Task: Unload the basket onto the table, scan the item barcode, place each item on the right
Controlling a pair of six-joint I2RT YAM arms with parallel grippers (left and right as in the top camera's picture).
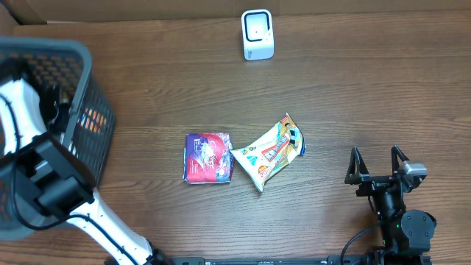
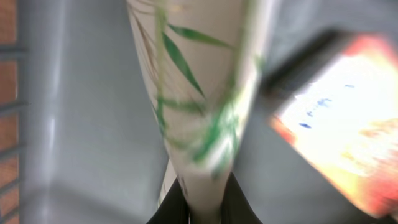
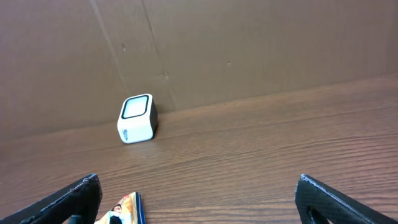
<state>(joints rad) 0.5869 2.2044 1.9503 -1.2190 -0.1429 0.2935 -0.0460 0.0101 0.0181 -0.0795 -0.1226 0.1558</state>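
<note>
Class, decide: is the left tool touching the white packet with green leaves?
Touching. The left wrist view shows the left tool pinching the white packet at its lower end between dark fingers.

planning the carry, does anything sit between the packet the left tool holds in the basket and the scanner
The basket wall stands between the leaf-print packet, pinched by the left tool, and the scanner; it must rise over the rim. Past that, nothing visible: the purple packet and yellow packet lie off that line.

Smooth pouch (image 2: 199, 93), matt wood-grain table (image 1: 331, 88)
</note>
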